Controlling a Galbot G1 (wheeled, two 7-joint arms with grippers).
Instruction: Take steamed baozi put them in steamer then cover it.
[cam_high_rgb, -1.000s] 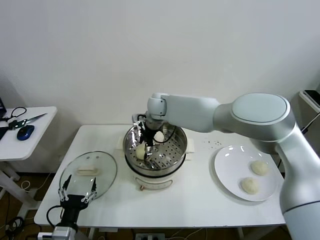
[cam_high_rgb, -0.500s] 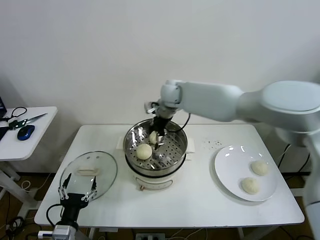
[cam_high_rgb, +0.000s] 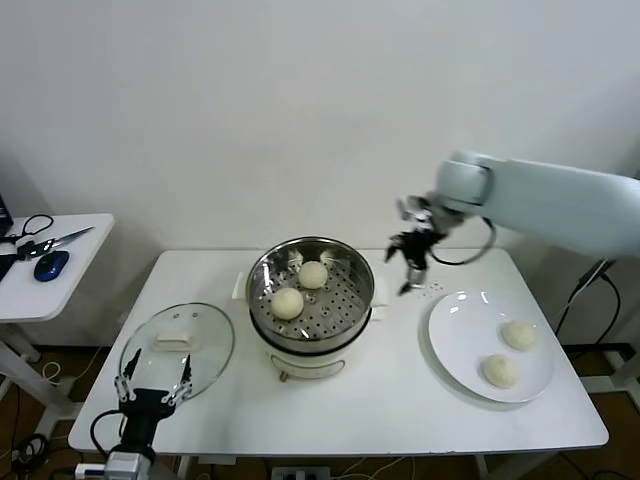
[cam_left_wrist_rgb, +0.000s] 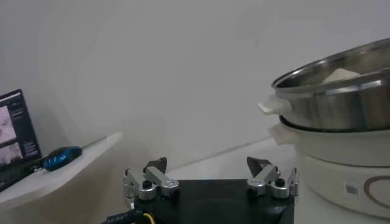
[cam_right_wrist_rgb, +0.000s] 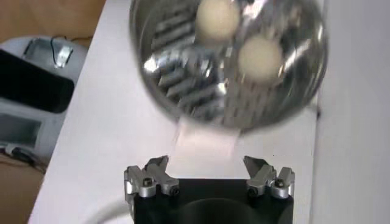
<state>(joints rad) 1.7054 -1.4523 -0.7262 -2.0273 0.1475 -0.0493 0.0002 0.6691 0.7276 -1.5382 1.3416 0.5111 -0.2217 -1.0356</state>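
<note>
Two buns (cam_high_rgb: 300, 289) lay in the steamer (cam_high_rgb: 310, 297) at the middle of the table (cam_high_rgb: 390, 400), and two more sat on the white plate (cam_high_rgb: 455, 345) to its right. The right gripper (cam_high_rgb: 410, 262) hung wide open and empty between steamer and plate. The left gripper (cam_high_rgb: 155, 385) waited wide open at the table's near left edge, beside the glass lid (cam_high_rgb: 177, 345).

Steamer (cam_right_wrist_rgb: 228, 61) blurred in right wrist view; its rim cut off up top
</note>
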